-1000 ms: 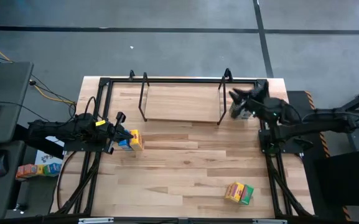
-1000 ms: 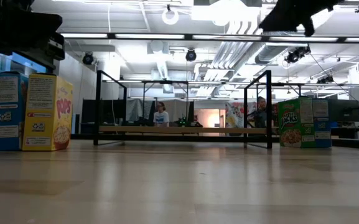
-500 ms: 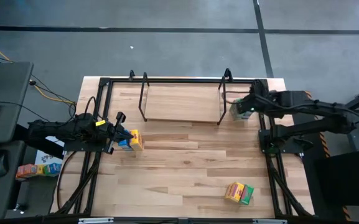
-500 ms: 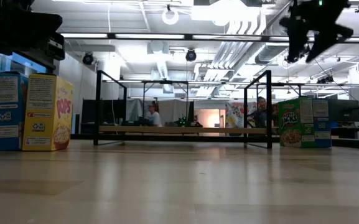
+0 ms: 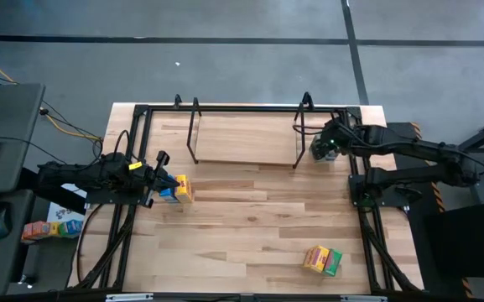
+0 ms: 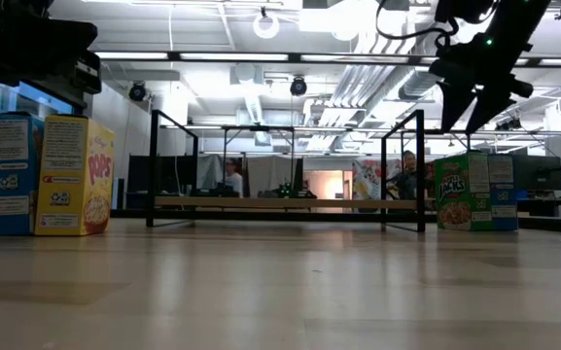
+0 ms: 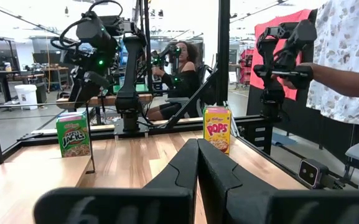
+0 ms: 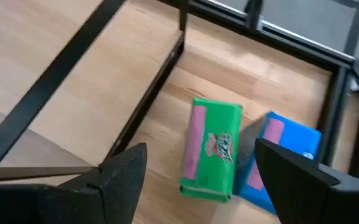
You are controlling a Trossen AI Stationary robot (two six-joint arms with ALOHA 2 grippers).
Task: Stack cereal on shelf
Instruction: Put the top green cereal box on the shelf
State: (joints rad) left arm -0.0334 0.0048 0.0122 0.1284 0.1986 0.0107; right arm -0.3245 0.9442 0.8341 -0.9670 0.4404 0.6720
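Table: a light wooden tabletop (image 5: 250, 226) with a thin black metal frame (image 5: 122, 243) along its edges.
Room: a big grey floor lies around the table. Bright lights and pipes hang from the ceiling. People sit far behind the table, and a person's bare arm shows in the left wrist view.
Side desk: past the left edge of the table, a grey desk (image 5: 7, 159) has more small colourful boxes (image 5: 53, 226) beside it.
Shelf: a low rack of thin black rods around a pale wooden board (image 5: 246, 138), standing at the far edge of the tabletop. No box is on it.
Boxes by the shelf: a small green cardboard cereal box (image 8: 211, 149) stands just past the right end of the shelf, with a small blue cereal box (image 8: 277, 158) touching its side, near the far right corner.
Boxes on the left: a small yellow cereal box (image 5: 184, 190) and a blue box (image 5: 168, 194) stand together near the left edge.
Boxes in front: a yellow box and a green box (image 5: 322, 260) lie together near the front right corner.
Left claw: the left gripper (image 5: 164, 183) is held up over the left pair of boxes. Its two dark fingers are pressed together and hold nothing.
Right claw: the right gripper (image 5: 324, 141) hangs above the green and blue boxes, pointing down. Its fingers (image 8: 120, 174) are spread wide, one on each side of the green box, and hold nothing.
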